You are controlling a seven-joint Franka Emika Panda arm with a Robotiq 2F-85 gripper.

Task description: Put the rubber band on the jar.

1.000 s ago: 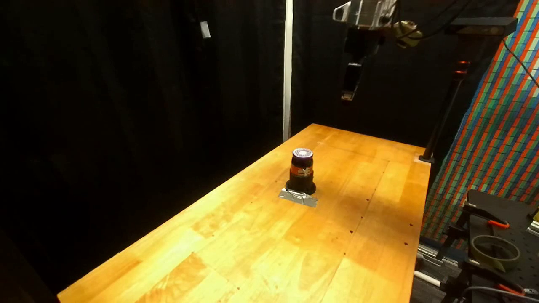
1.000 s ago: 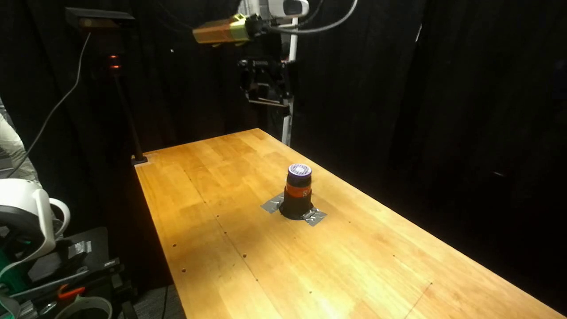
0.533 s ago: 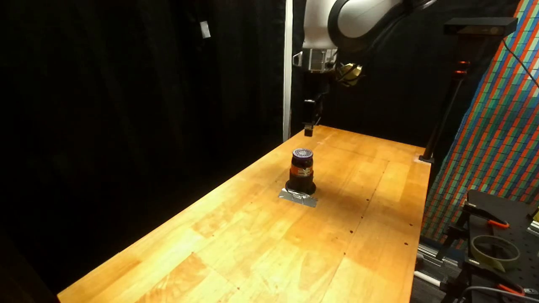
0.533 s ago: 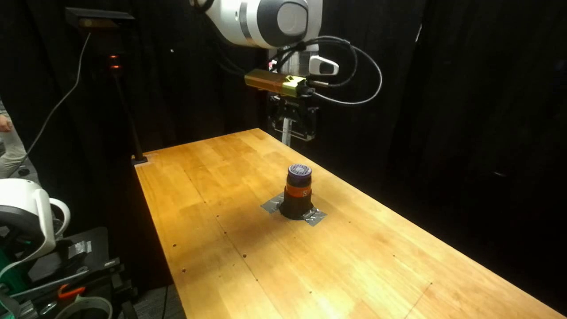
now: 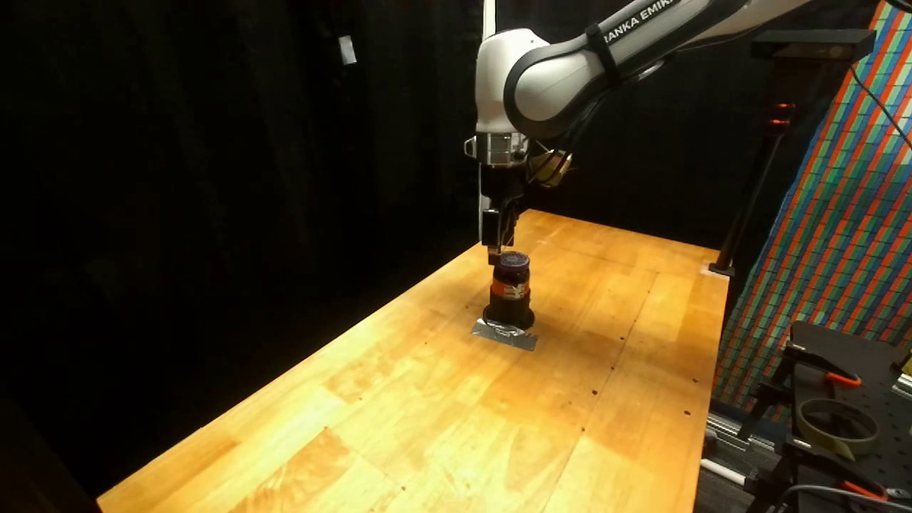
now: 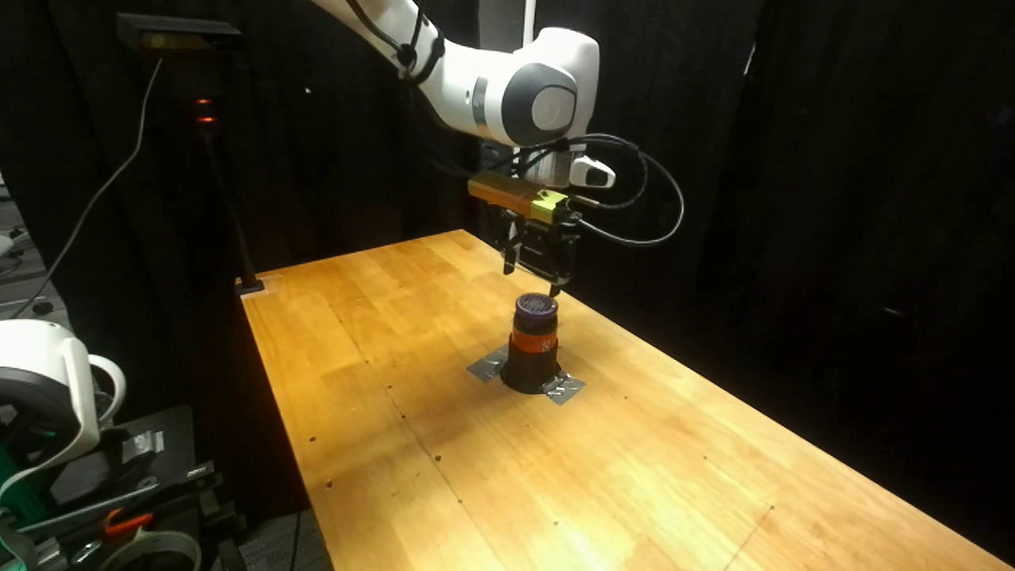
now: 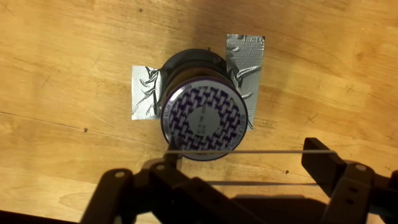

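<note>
Spanning tool [image 7: 242, 145], fingers well apart: rubber band [image 7: 264, 151], taut. Loading looks done; slipping band round jar [image 7: 203, 116] seems left to do, I'd say. Jar stands upright in dark base [image 7: 190, 56] on bench [image 7: 77, 77], toward 10 o'clock from tool's middle in wrist view. One fingertip overlaps its top near 8 o'clock; contact, can't tell.

The rubber band [image 7: 250, 151], thin and tan, is stretched straight between the spread fingertips [image 7: 323, 168] of the gripper [image 6: 531, 281]. In the wrist view it crosses the near edge of the lid [image 7: 204, 119]; contact cannot be determined. The jar [image 6: 534, 342], dark with an orange label, stands upright below the fingertips, patterned purple-and-white lid uppermost, mostly on the strand's far side.
</note>
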